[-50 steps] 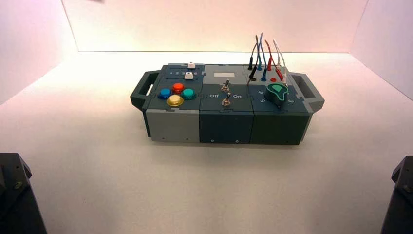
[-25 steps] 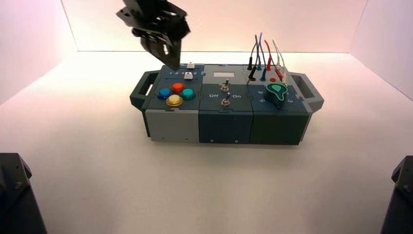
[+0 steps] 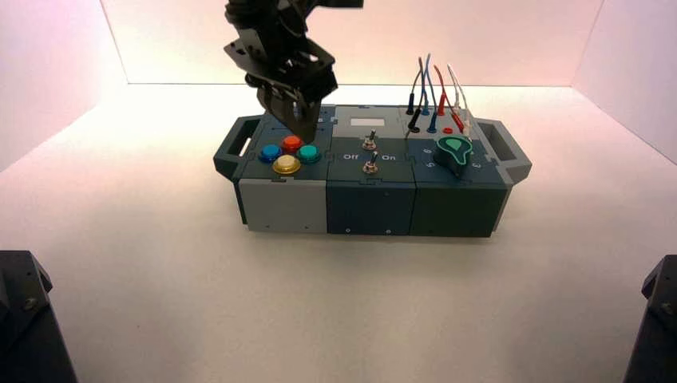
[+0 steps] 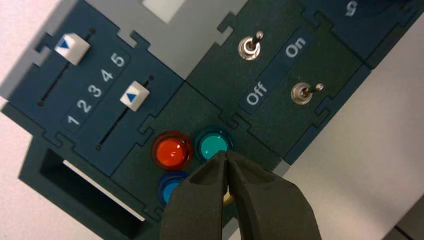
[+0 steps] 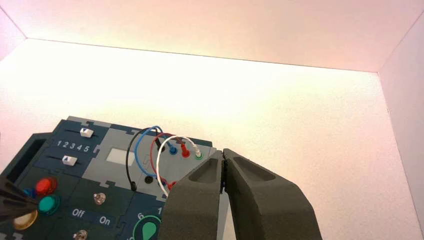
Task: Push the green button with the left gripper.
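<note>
The green button [image 4: 213, 144] is a small teal dome in a cluster with the red button [image 4: 172, 150] and blue button [image 4: 170, 187] on the left part of the box [image 3: 287, 203]. In the high view the green button [image 3: 309, 153] is the rightmost of the cluster. My left gripper [image 4: 225, 155] is shut, with its tips at the green button's edge. In the high view it [image 3: 303, 134] hangs tip-down just above the buttons. The yellow button [image 3: 287, 165] is mostly hidden behind the fingers in the left wrist view. My right gripper [image 5: 223, 156] is shut and empty, away from the box.
Two white sliders [image 4: 72, 47] [image 4: 135, 95] flank a numbered scale behind the buttons. Two toggle switches [image 4: 249, 45] [image 4: 302, 92] stand by the "Off/On" lettering. A teal dial knob [image 3: 453, 149] and plugged wires [image 3: 435, 96] are on the box's right part.
My left arm came into view from the upper left and moved down and right, from above the sliders to just over the button cluster. The box has not moved.
</note>
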